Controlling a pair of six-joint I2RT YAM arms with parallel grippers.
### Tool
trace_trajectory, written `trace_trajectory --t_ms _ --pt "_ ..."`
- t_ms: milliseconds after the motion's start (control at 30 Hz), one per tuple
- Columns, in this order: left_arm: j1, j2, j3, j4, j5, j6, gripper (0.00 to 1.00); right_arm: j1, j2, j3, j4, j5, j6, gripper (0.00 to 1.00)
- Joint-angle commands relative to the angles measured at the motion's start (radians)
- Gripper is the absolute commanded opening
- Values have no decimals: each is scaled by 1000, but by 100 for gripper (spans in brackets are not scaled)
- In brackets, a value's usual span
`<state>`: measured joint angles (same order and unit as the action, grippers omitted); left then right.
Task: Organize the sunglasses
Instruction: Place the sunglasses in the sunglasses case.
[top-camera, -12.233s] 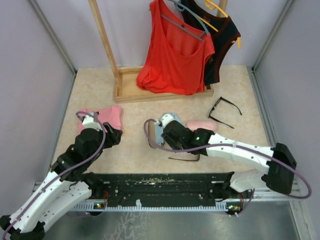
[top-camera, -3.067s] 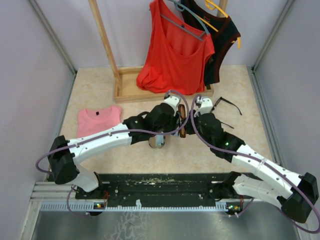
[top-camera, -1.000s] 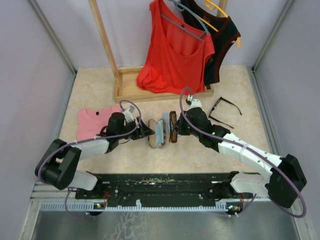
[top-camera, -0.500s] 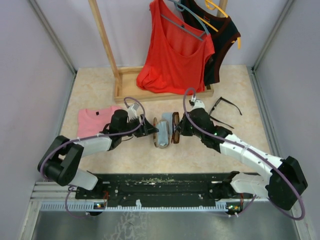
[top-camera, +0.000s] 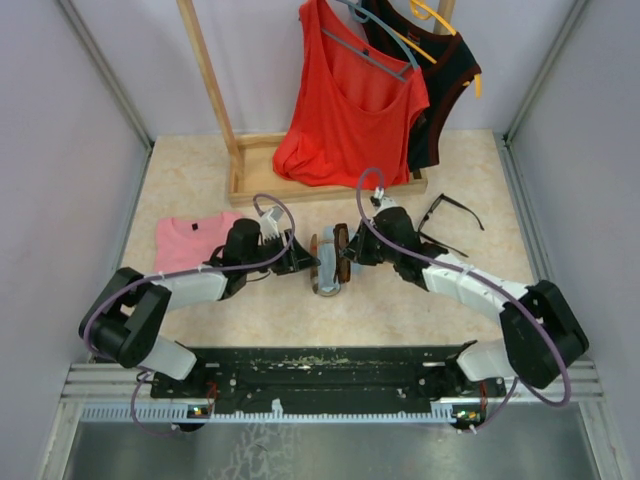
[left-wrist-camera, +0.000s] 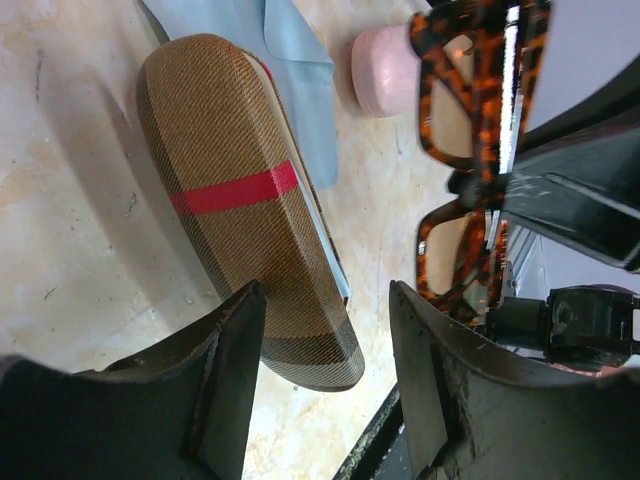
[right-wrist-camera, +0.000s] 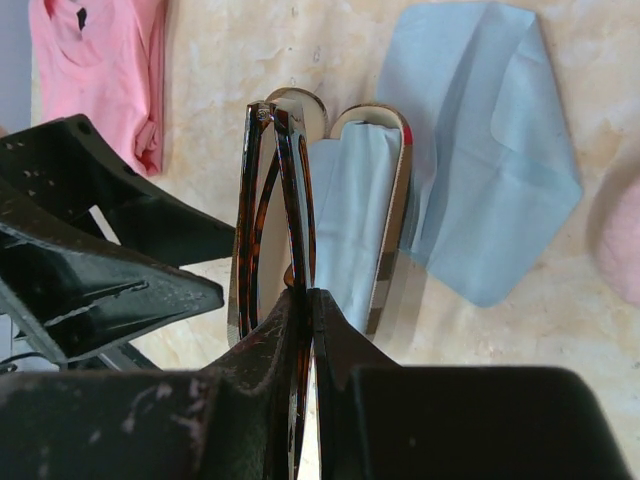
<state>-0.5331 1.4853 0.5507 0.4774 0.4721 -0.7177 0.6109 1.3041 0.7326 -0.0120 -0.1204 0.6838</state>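
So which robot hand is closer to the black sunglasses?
Right. The right hand, pinching the brown sunglasses, sits a little left of the black sunglasses in the top view. The left hand is farther left, beyond the plaid case.

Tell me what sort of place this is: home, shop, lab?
Likely a lab test cell dressed as a wardrobe corner: plain panel walls box in a table, a wooden rack carries a red top, and a black mounting rail runs along the near edge.
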Motion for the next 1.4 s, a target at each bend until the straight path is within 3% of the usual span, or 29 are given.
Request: trace_trajectory --t_ms 0,467,1367 --pt "-7 6 40 10 7 17 58 -28 66 24 146 -117 -12 0" --pt "-8 22 54 -8 9 26 57 -42 269 96 224 -227 -26 0" --pt "-17 24 57 -17 12 35 57 -28 336 124 195 -222 16 0"
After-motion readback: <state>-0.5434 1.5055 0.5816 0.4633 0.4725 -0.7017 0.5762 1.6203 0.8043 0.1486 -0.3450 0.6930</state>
